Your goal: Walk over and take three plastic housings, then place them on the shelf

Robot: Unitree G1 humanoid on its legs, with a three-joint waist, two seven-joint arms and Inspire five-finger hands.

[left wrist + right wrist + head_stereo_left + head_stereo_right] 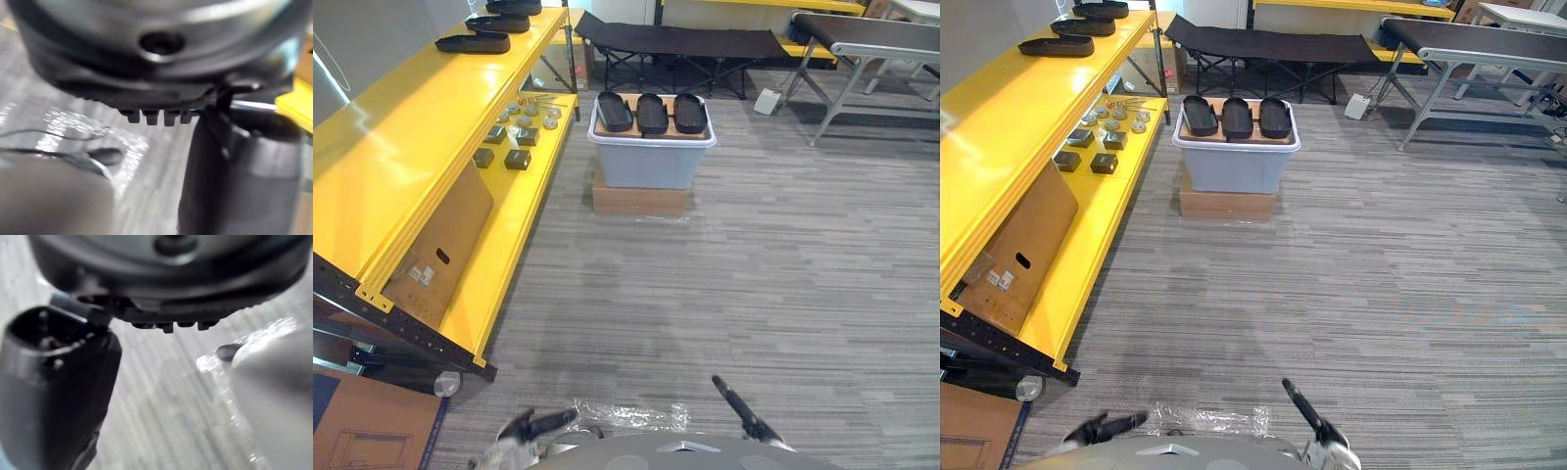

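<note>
Across the bin's (641, 166) top: three housings (652, 114) lay untaken; shelf (431, 108) placement remained; left hand (536, 425), right hand (740, 405) were spread, empty.

Grey carpet (754, 255) in fine stripes covers the floor, with a clear plastic sheet (626, 416) lying crumpled at its near edge. Along the left side runs a yellow shelf (401, 166) on a dark perforated frame — its top board catches a bright glare. A cardboard panel (445, 245) leans in its lower level. Behind the shelf stands a pale grey wall (372, 39). At the far end a black folding cot (675, 41) stands on crossed legs, with a small white box (768, 101) on the floor just beside it — and at the far right is a dark-topped table (1489, 44) on slanted metal legs.
</note>
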